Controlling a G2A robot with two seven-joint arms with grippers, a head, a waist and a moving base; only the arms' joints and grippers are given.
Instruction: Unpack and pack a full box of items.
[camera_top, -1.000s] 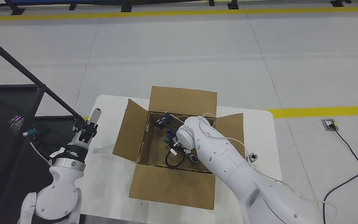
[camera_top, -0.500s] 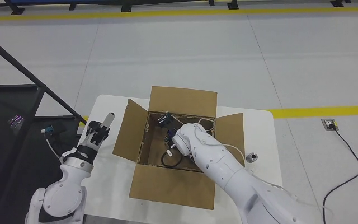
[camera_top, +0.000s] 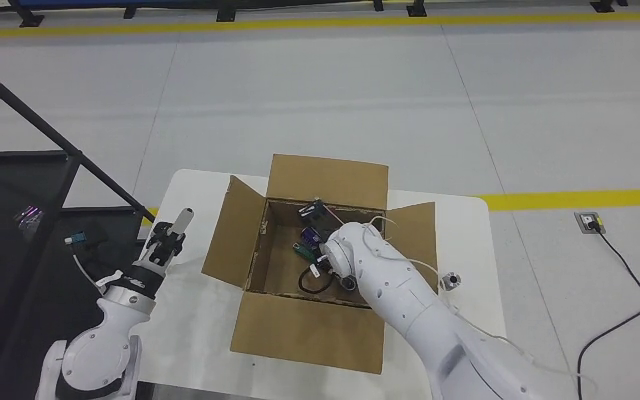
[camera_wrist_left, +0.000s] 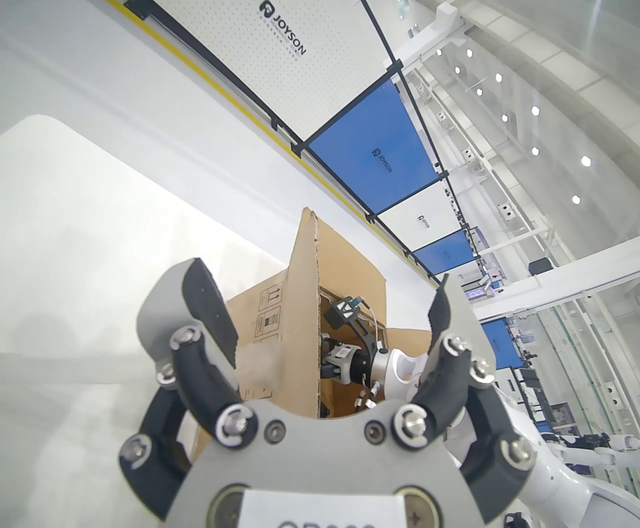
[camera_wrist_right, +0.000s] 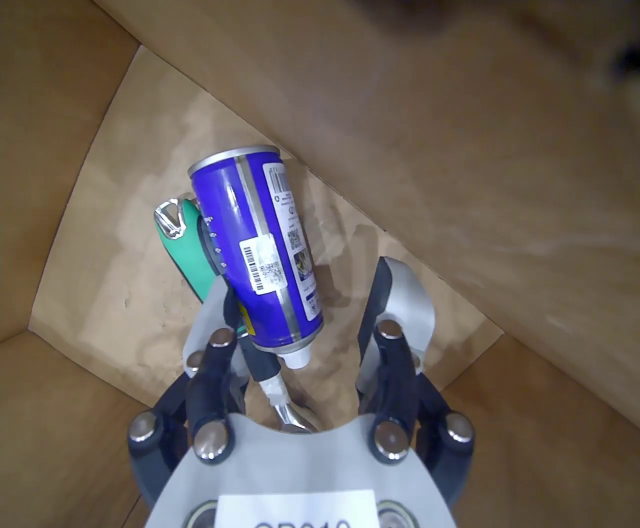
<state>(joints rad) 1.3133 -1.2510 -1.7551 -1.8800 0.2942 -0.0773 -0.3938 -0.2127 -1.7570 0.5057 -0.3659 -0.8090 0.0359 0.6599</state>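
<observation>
The white surface (camera_top: 200, 300) carries an open cardboard box (camera_top: 310, 335) with its flaps spread out. The right arm bends over the box and goes down inside it. The right hand (camera_wrist_right: 305, 290) is open just above the box floor, one finger (camera_wrist_right: 395, 295) apart from the blue can (camera_wrist_right: 260, 240). The can lies tilted there on a green tool (camera_wrist_right: 187, 245). The left arm is beside the box's left flap, with the left hand (camera_wrist_left: 322, 290) open and holding nothing.

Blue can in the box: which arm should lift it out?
Right, probably. The right gripper is open down inside the box, at the blue can lying on its bottom; the left gripper, also open, is outside the box above the table.
</observation>
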